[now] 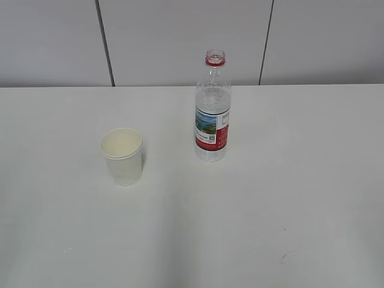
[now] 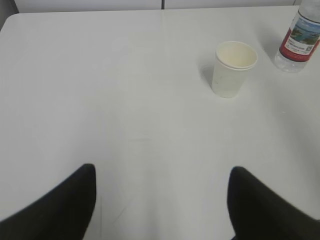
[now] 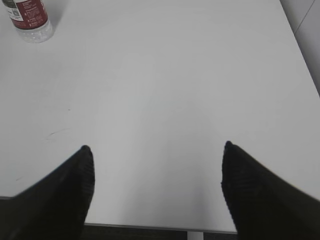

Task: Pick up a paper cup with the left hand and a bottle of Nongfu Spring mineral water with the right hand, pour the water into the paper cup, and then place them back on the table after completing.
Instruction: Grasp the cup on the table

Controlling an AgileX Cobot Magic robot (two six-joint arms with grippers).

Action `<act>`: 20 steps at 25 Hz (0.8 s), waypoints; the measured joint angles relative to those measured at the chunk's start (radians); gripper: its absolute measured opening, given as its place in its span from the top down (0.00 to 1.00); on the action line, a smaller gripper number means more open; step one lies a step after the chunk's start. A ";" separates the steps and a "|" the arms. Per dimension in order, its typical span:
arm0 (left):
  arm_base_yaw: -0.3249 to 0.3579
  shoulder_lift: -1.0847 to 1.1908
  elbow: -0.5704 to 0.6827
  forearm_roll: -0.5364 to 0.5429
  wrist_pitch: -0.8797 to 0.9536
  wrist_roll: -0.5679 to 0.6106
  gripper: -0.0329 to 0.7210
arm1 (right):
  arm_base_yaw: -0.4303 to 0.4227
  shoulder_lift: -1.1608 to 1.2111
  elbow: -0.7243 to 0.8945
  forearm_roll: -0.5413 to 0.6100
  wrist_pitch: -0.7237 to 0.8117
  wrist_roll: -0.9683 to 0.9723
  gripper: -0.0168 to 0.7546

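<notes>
The paper cup [image 1: 122, 156] stands upright left of centre on the white surface [image 1: 270, 210], the uncapped mineral water bottle [image 1: 212, 108] upright near it. The left gripper [image 2: 162, 200] and right gripper [image 3: 155, 190] gape wide, empty, both well short of them.

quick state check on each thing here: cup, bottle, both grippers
cup: upright on the table, nothing visible inside, not held
bottle: upright, cap off, water inside, not held
left gripper: open, empty, short of the cup
right gripper: open, empty, far from the bottle
</notes>
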 joint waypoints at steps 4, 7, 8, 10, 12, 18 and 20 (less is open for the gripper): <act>0.000 0.000 0.000 0.000 0.000 0.000 0.29 | 0.000 0.000 0.000 0.000 0.000 0.000 0.22; 0.000 0.000 0.000 0.000 0.000 0.000 0.29 | 0.000 0.000 0.000 0.000 0.000 0.000 0.22; 0.000 0.000 0.000 0.000 0.000 0.000 0.29 | 0.000 0.000 0.000 0.000 0.000 0.000 0.22; 0.000 0.000 0.000 0.000 0.000 0.000 0.29 | 0.000 0.000 0.000 0.000 0.000 0.000 0.22; 0.000 0.000 0.000 0.000 0.000 0.000 0.29 | 0.000 0.000 0.000 0.000 0.000 0.000 0.22; 0.000 0.000 0.000 0.000 0.000 0.000 0.29 | 0.000 0.000 0.000 0.000 0.000 0.000 0.22; 0.000 0.000 0.000 0.000 0.000 0.000 0.29 | 0.000 0.000 0.000 0.000 0.000 0.000 0.22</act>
